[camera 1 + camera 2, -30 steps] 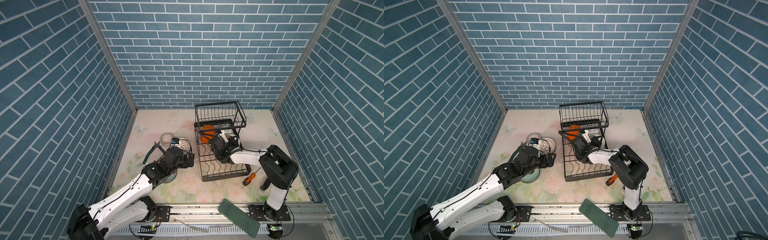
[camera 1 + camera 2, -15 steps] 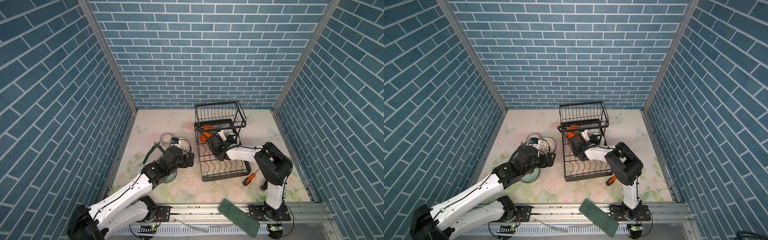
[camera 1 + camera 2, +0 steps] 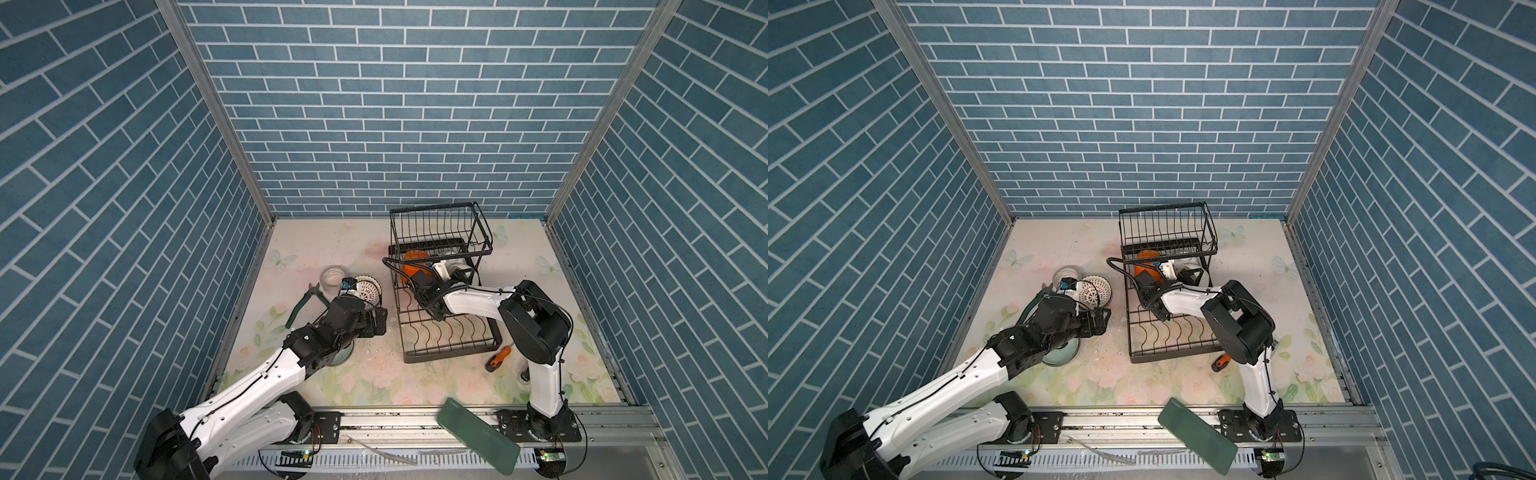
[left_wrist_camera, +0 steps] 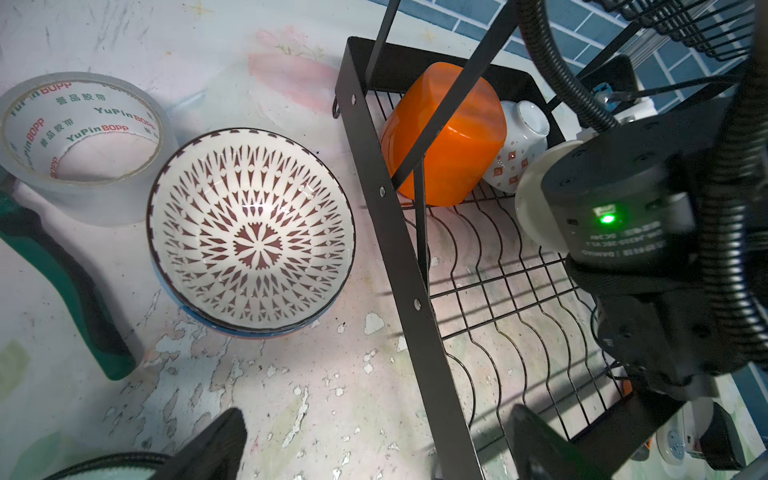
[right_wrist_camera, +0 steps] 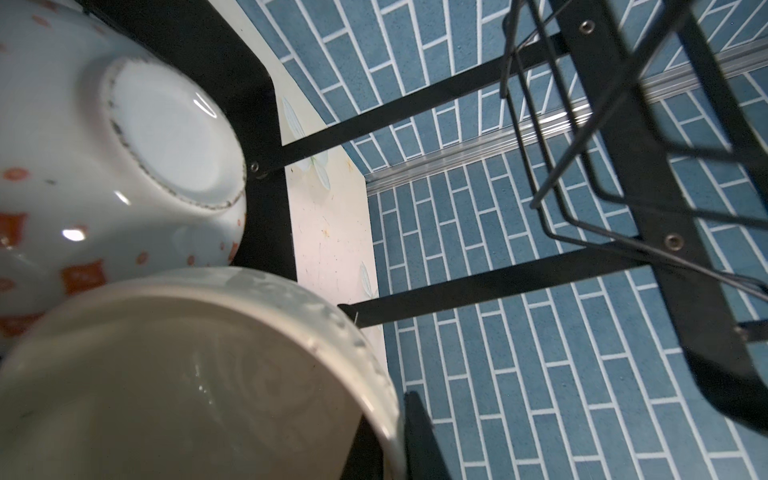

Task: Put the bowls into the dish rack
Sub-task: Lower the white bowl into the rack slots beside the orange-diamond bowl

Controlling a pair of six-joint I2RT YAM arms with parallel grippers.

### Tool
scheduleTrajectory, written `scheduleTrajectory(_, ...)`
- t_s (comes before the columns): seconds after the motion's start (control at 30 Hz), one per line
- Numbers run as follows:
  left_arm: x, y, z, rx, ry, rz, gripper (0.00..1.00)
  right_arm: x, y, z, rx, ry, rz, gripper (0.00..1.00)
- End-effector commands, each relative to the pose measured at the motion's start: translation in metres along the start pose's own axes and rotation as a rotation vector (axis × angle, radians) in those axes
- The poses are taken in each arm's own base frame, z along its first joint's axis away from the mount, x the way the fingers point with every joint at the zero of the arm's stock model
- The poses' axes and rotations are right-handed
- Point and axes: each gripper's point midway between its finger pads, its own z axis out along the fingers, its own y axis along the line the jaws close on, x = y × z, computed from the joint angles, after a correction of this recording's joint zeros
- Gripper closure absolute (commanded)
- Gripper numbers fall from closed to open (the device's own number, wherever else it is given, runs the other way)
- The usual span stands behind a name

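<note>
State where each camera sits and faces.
Top views: high in front, looking down on the dish rack; left arm, right arm show.
Left wrist: beside the rack, facing the patterned bowl; open left gripper shows.
Right wrist: inside the rack, facing the wall; right gripper clamps the cream bowl.
Both wrists share the spotted bowl.

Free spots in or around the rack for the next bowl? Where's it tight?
Free: near slot dividers of the dish rack, up to its front rim; table strip between patterned bowl and rack. Crowded: rack's back end, with orange bowl, orange-dotted bowl, cream bowl.
</note>
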Motion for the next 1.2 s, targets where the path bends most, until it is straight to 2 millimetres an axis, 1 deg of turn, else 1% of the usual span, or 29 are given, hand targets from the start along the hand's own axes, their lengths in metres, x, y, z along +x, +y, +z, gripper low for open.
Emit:
scheduleTrajectory(0.0,0.0,0.002,0.001,-0.002,-0.005,0.0,0.0,0.017,0.018,0.002,-0.027,0.03,-0.097,1.0)
scheduleTrajectory(0.23,0.002,0.005,0.0,-0.01,-0.003,-0.002,0.0,0.015,0.039,-0.01,-0.086,0.011,-0.126,1.0)
scheduleTrajectory(0.33,0.002,0.007,0.0,-0.014,-0.003,-0.003,0.0,0.013,0.044,-0.014,-0.101,0.006,-0.133,1.0)
scheduleTrajectory(0.57,0.003,0.008,0.001,-0.018,0.0,-0.003,0.0,0.011,0.05,-0.018,-0.128,0.011,-0.138,1.0)
scheduleTrajectory(0.73,0.003,0.008,0.002,-0.015,0.004,-0.005,0.0,0.009,0.056,-0.018,-0.107,0.018,-0.17,1.0)
scheduleTrajectory(0.83,0.003,0.009,0.002,-0.018,0.002,-0.006,0.0,0.007,0.053,-0.018,-0.087,0.02,-0.171,1.0)
scheduleTrajectory(0.97,0.003,0.009,0.002,-0.018,0.001,-0.006,0.0,0.009,0.057,-0.019,-0.109,0.026,-0.174,1.0)
scheduleTrajectory(1.1,0.003,0.01,0.002,-0.019,0.002,-0.009,0.0,0.01,0.063,-0.022,-0.15,0.031,-0.17,1.0)
scheduleTrajectory(1.13,0.003,0.01,0.002,-0.018,0.002,-0.009,0.0,0.013,0.074,-0.023,-0.157,0.035,-0.196,1.0)
scheduleTrajectory(1.17,0.003,0.009,0.002,-0.017,0.002,-0.009,0.0,0.012,0.077,-0.023,-0.163,0.035,-0.203,1.0)
